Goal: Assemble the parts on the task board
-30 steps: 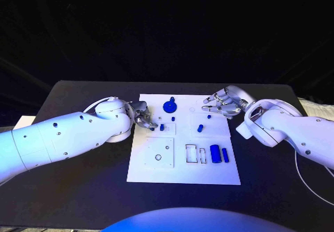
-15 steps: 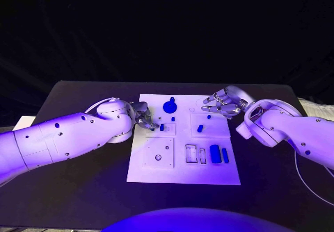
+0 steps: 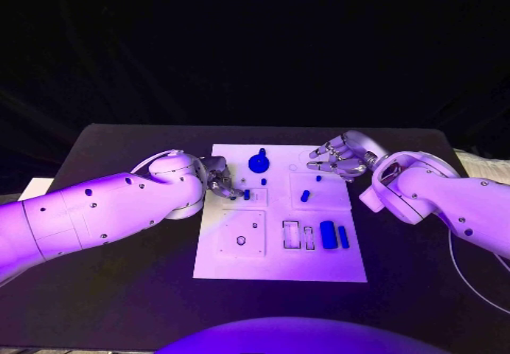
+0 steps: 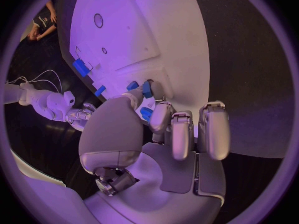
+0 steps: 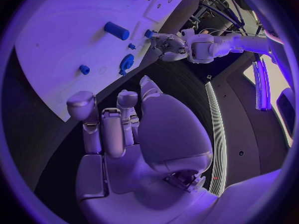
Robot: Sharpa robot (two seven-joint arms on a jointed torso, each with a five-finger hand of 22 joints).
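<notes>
Left robot hand (image 3: 218, 179) pinching small blue peg (image 3: 247, 195) upright at white task board (image 3: 278, 254); right robot hand (image 3: 340, 158) empty, fingers apart, farther off.

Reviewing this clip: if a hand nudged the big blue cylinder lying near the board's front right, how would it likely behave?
The blue cylinder lies on its side on the task board, so it would probably roll if pushed across its length. It looks rigid and smooth, so likely stiff and perhaps a little slippery to pinch.
</notes>
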